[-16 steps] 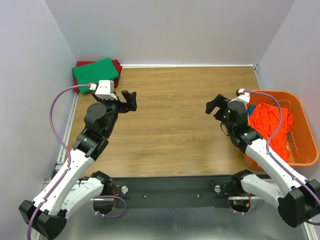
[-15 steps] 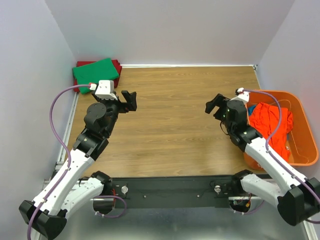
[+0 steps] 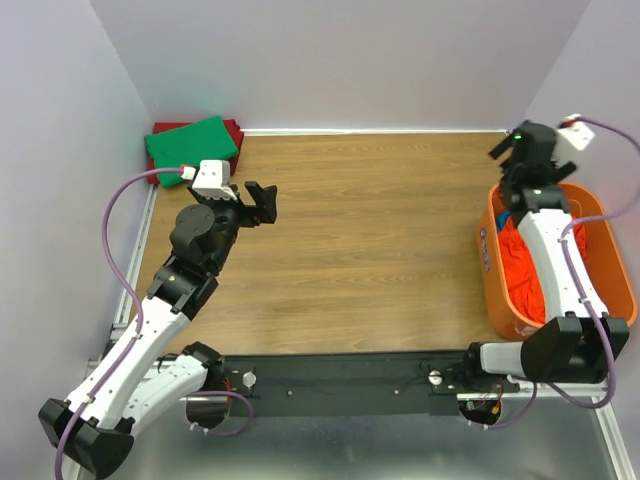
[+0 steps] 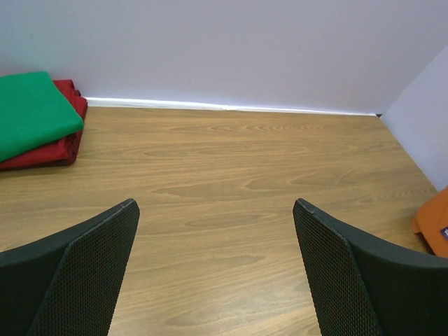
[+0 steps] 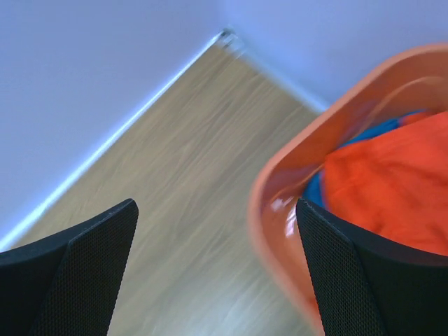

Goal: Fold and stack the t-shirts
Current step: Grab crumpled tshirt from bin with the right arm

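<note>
A folded green t-shirt [image 3: 190,143] lies on a folded dark red one [image 3: 235,130] in the far left corner; the left wrist view shows the green t-shirt [image 4: 31,112] and the red one [image 4: 66,143] too. A crumpled orange t-shirt [image 3: 520,268] fills the orange basket [image 3: 486,250], with a bit of teal t-shirt [image 5: 364,133] under the orange t-shirt [image 5: 392,189]. My left gripper [image 3: 262,200] hovers open over bare wood [image 4: 215,204]. My right gripper [image 3: 512,150] is open and empty above the basket's far left corner [image 5: 217,203].
The basket stands at the table's right edge, and its rim [image 5: 280,175] is blurred in the right wrist view. A corner of the basket [image 4: 435,217] shows in the left wrist view. Grey walls close in the table at the back and on both sides.
My right arm has swung from the table's middle right out to the far right, over the basket's far corner, still open. The left arm has barely moved.
</note>
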`<state>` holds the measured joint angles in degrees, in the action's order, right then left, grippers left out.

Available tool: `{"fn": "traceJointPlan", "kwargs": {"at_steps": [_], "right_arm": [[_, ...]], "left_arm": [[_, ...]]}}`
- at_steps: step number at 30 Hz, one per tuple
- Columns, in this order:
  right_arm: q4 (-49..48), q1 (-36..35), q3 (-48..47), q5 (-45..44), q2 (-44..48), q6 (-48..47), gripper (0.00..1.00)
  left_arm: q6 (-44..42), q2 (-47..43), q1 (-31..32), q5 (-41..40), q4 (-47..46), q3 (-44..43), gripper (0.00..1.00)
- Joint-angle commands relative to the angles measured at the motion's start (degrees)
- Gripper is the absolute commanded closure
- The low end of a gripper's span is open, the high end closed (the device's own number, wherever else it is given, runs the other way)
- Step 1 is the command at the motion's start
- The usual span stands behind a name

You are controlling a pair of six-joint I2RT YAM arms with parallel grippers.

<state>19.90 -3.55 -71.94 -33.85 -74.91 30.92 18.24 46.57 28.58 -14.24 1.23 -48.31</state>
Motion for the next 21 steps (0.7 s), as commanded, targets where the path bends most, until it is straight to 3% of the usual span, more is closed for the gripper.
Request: {"fn": "traceJointPlan", "kwargs": {"at_steps": [1,4,11,21], "right_arm": [[5.4,10.0,-1.9,-2.2,-2.3,0.9,0.00],[5.4,18.6,0.7,-1.7,-5.2,4.7,0.00],[5.1,27.4,7.9,-0.4,-15.9,14.6,0.00],[1.7,30.5,8.0,-1.0,-21.9,18.2,0.01]], "left_arm": [[1.0,-0.1,0.0,1.7,0.7,-0.7,0.01],[1.8,-0.2,0.0,1.9,1.0,-0.7,0.01],[2.2,-0.4,0.0,3.4,1.2,-0.6,0.01],[2.2,0.5,0.0,5.0,1.1,-0.8,0.02]]}}
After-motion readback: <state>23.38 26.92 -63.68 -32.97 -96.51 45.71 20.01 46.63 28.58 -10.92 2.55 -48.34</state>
